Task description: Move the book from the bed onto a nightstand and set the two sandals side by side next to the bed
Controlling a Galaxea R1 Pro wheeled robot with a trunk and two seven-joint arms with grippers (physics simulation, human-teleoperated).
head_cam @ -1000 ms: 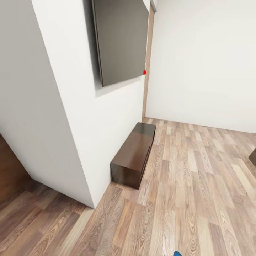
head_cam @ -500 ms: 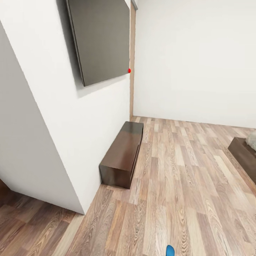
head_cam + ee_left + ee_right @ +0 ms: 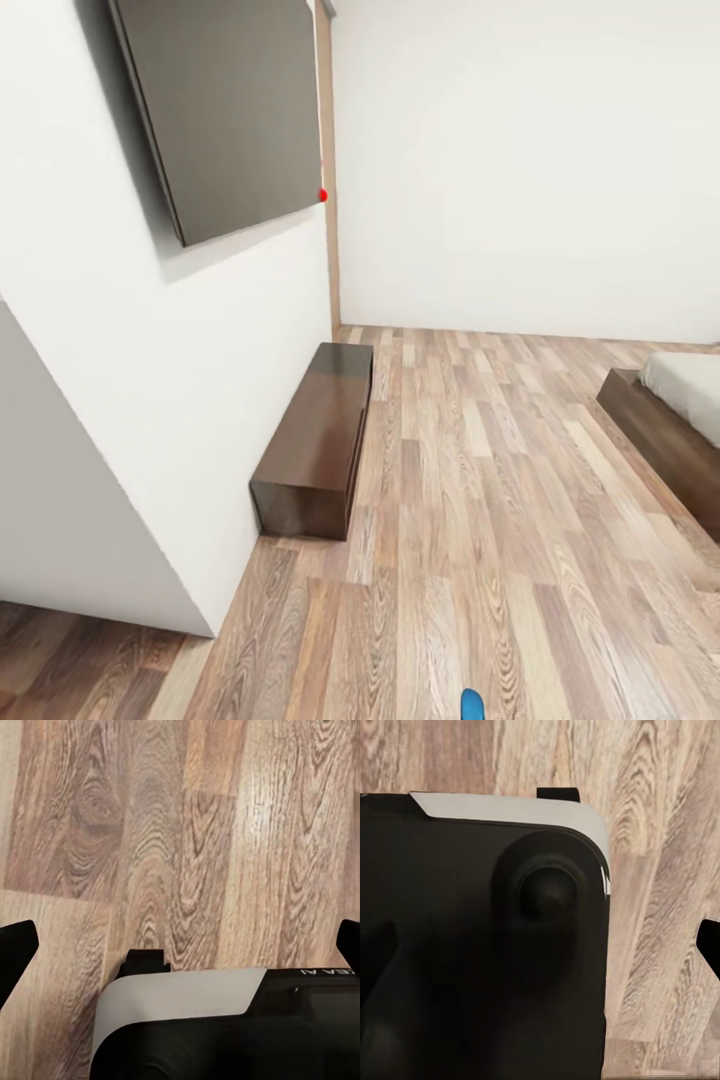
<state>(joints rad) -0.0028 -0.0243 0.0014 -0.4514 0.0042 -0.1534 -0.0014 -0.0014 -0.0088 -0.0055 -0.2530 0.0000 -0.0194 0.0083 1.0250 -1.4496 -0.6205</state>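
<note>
The bed (image 3: 655, 425) enters the head view at the right edge, a dark brown platform with a corner of off-white mattress on it. A bright blue tip of one sandal (image 3: 472, 703) pokes up at the bottom edge on the wood floor. The book and the nightstand are out of view. In the left wrist view my left gripper (image 3: 180, 945) hangs open over floor planks, its black fingertips (image 3: 16, 943) far apart with nothing between them. My right gripper (image 3: 540, 945) is open too, one fingertip (image 3: 709, 943) at the frame edge, above my own black and white body.
A long low dark dresser (image 3: 312, 440) stands against the white wall (image 3: 150, 400) at left, under a dark wall-mounted screen (image 3: 230, 110). A wall corner juts out at lower left. Light wood-plank floor (image 3: 480, 480) stretches between dresser and bed to the far white wall.
The head camera has swung right: wall, screen and dresser slid left in the picture, and the bed's corner with its mattress came into view at the right.
</note>
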